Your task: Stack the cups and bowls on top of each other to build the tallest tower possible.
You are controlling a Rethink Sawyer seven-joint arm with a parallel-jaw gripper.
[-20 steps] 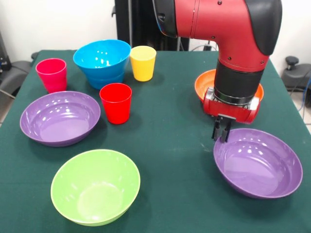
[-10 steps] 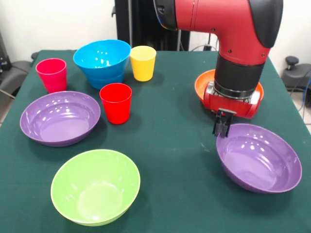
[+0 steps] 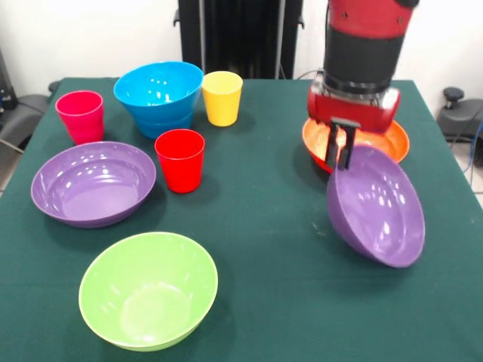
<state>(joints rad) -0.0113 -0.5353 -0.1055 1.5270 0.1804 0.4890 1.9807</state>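
My gripper (image 3: 339, 164) is shut on the rim of a purple bowl (image 3: 379, 210), which hangs steeply tilted above the table at the right. Right behind it an orange bowl (image 3: 390, 144) rests on the cloth, partly hidden by the arm. At the left lie a second purple bowl (image 3: 93, 183), a lime green bowl (image 3: 149, 289) and a blue bowl (image 3: 158, 92) nested in another blue one. The red cup (image 3: 180, 160), pink cup (image 3: 80, 115) and yellow cup (image 3: 222, 98) stand upright near them. No tower of several pieces shows.
Everything sits on a dark green tablecloth (image 3: 264, 234). A black stand (image 3: 240, 38) rises behind the table's far edge. A black chair part (image 3: 453, 102) shows at the right edge.
The gripper has risen, lifting the purple bowl by its rim. The bowl has swung from flat on the table to steeply tilted.
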